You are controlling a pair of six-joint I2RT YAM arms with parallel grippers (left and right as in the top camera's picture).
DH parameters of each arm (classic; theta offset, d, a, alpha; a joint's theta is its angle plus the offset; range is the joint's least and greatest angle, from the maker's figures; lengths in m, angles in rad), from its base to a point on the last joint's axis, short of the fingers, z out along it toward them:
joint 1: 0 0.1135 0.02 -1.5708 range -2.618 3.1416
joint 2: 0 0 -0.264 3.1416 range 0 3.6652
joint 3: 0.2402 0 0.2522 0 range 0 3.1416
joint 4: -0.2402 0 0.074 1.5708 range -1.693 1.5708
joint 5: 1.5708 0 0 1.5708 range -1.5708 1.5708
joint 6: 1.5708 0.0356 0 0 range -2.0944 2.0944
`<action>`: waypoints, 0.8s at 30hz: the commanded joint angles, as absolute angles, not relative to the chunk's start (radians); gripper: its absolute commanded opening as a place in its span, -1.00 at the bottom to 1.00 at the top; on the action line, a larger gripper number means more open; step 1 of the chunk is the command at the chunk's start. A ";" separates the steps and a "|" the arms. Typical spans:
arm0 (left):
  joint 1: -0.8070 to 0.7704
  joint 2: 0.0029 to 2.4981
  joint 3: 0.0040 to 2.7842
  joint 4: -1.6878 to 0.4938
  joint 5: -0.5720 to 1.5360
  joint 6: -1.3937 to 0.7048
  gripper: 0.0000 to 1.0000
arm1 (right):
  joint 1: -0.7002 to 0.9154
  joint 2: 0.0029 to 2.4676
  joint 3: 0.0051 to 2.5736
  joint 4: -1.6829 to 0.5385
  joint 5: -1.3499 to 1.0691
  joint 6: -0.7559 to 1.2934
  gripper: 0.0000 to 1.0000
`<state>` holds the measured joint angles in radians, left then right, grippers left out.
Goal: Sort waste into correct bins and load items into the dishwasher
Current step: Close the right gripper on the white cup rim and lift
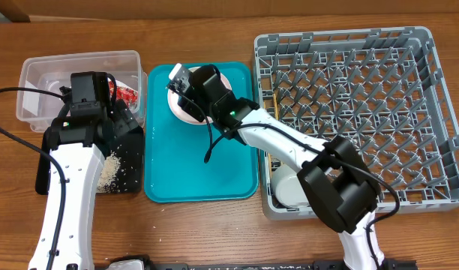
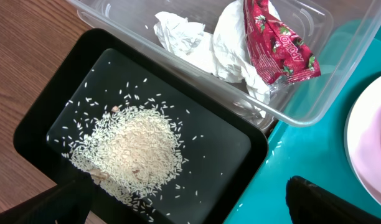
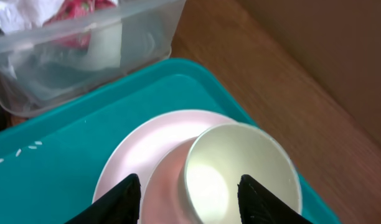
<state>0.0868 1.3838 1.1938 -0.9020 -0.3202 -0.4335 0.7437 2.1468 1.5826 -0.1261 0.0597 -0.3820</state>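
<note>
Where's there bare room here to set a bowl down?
The near half of the teal tray is bare, bordered by the black tray, the dish rack and the pink plate. Most of the rack's pegs are free. Crowded: the plate under the right tool, and the rack's near-left corner holding a white bowl.

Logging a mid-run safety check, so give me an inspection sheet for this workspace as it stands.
Surface: brown wooden table; stray grains on teal plastic serving tray.
Job's things: crumpled white paper napkin and red snack wrapper in clear plastic tub; white rice grains heaped in shallow black tray; cream-white bowl on round pink plate; white bowl in grey lattice dish rack.
Clutter: nothing seen.
Grippers: left pincer open above rice; right pincer straddles cream-white bowl's rim, grip unclear.
Cables: black cables loop across table and tray.
Surroundings: nothing seen.
</note>
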 commanded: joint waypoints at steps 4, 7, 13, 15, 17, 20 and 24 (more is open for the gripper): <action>0.089 1.374 1.205 -0.901 -0.313 -0.422 1.00 | 0.739 2.169 1.590 -0.136 0.066 -0.393 -0.21; 0.089 1.374 1.205 -0.901 -0.313 -0.422 1.00 | 0.738 2.169 1.590 -0.155 0.067 -0.393 -0.26; 0.089 1.374 1.205 -0.901 -0.313 -0.422 0.99 | 0.734 2.169 1.590 -0.210 0.067 -0.393 -0.52; 0.089 1.374 1.205 -0.901 -0.313 -0.422 1.00 | 0.734 2.169 1.590 -0.218 0.067 -0.393 -0.60; 0.089 1.374 1.205 -0.901 -0.313 -0.422 1.00 | 0.734 2.169 1.590 -0.219 0.067 -0.393 -0.62; 0.089 1.374 1.205 -0.901 -0.313 -0.422 1.00 | 0.734 2.168 1.590 -0.217 0.067 -0.393 -0.65; 0.089 1.374 1.205 -0.901 -0.313 -0.422 1.00 | 0.735 2.164 1.594 -0.215 0.067 -0.393 -0.86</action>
